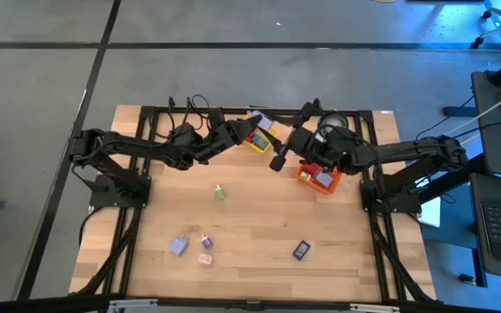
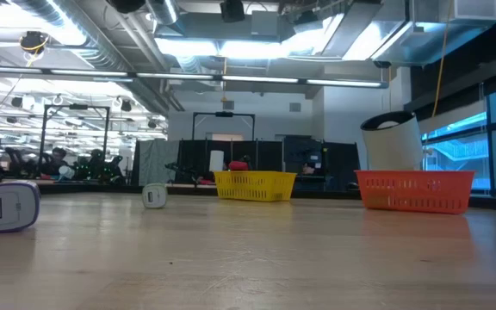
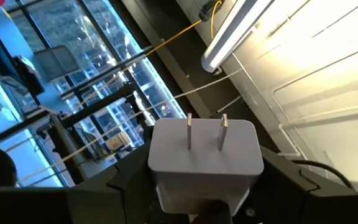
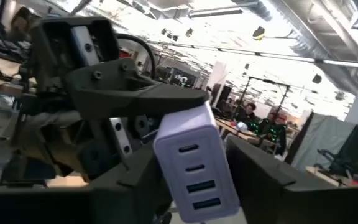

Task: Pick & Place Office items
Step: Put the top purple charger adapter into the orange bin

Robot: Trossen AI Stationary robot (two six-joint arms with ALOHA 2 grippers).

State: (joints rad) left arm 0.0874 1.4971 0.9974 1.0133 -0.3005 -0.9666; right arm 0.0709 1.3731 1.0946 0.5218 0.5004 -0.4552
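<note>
The left tool (image 1: 238,137), raised over the far middle of the tabletop (image 1: 259,222), clamps a lavender charger (image 3: 204,152) by its body, with the prongs facing back toward that arm's wrist. The main risk is a botched hand-off. If this tool lets go before the other one has a firm hold, the charger will likely drop, and it may miss both bins. If both tools squeeze and one arm pulls, the smooth, blocky plastic could twist or pop out sideways.

The yellow bin (image 1: 257,145) lies almost directly beneath the left tool's fingers in the high view, so a fall here could land on its rim and bounce.

The right tool (image 4: 194,180) comes in from about 4 o'clock of the meeting point. Its fingers flank the charger's port end, one on each side. I cannot tell whether they are pressing on it yet. The orange bin (image 1: 306,176) sits below that arm's wrist.

Other office items lie well apart at 5 to 7 o'clock: a green piece (image 1: 220,193), a lavender piece (image 1: 178,246), a pink piece (image 1: 205,258) and a dark blue piece (image 1: 301,250).
</note>
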